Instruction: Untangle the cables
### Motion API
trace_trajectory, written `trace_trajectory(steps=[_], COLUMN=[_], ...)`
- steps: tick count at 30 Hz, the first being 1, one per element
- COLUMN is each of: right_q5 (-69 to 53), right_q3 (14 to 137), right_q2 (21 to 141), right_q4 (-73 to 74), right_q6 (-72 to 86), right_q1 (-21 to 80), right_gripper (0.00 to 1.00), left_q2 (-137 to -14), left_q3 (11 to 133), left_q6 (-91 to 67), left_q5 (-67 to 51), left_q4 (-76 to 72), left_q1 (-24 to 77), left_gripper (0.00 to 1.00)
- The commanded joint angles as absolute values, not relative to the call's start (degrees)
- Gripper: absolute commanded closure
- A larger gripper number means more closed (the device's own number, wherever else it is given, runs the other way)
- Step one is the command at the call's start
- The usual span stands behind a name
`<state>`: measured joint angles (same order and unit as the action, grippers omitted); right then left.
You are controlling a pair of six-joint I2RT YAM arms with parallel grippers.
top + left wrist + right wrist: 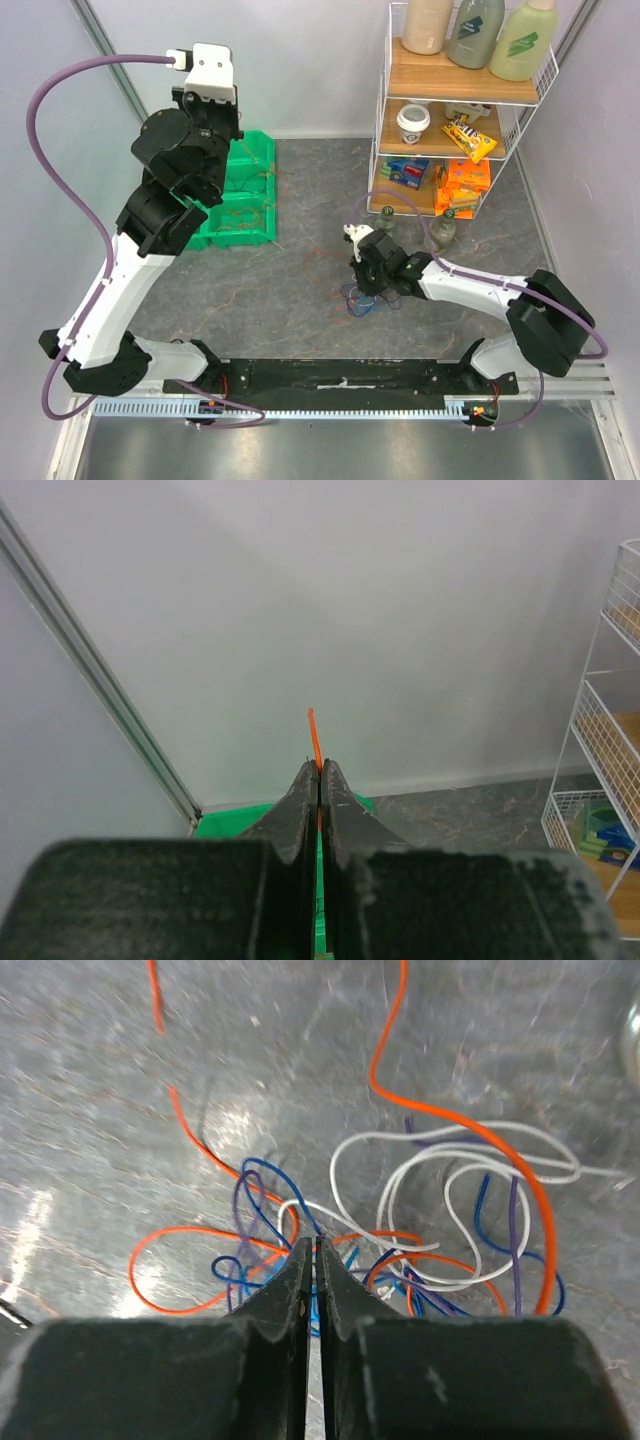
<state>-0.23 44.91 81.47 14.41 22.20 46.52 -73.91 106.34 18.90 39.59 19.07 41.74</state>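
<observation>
Cables (400,1230) pinched in closed right hand (312,1245); left hand (319,770) clamps orange cable (314,735).

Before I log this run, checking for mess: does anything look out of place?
Only the cables: orange, white and blue wires lie tangled on the table. One orange wire pokes up from the shut left gripper.

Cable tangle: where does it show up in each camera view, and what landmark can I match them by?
Top external: cable tangle lies on the grey marbled table under the right gripper, centre right.
Left wrist: not in it.
Right wrist: fills the middle, around that gripper's tip.
Shared landmark: the table surface, in all three.
</observation>
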Motion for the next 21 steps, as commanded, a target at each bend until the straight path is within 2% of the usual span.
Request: trace_trajectory(steps=[1, 5, 7, 14, 21], right_q5=[1.21, 4.83, 5.45, 7.82, 9.23], right_q3=[42.54, 40.52, 39.64, 36.3, 35.86], right_q2=[83.05, 82.18, 81.04, 76.21, 73.92], right_q4=[12.48, 14.41, 15.03, 17.4, 17.75], right_q6=[24.69, 26.1, 26.28, 26.19, 26.63], right_q1=[46.67, 46.49, 46.32, 46.23, 46.23], right_gripper=[0.91, 0.92, 0.92, 0.92, 0.92], left_q2=[-76.11, -77.96, -78.92, -81.12, -79.54], left_q3=[107.93, 107.49, 107.93, 106.88, 100.73], left_q6=[17.48, 18.11, 13.65, -4.37, -8.52], left_q5=[43.58, 48.15, 49.48, 41.5, 39.29], left_q4=[15.29, 15.21, 17.56, 28.47, 29.09], left_q1=[41.4, 39.21, 36.06, 23.39, 18.46], left_gripper=[0.98, 0.98, 0.98, 0.98, 0.98])
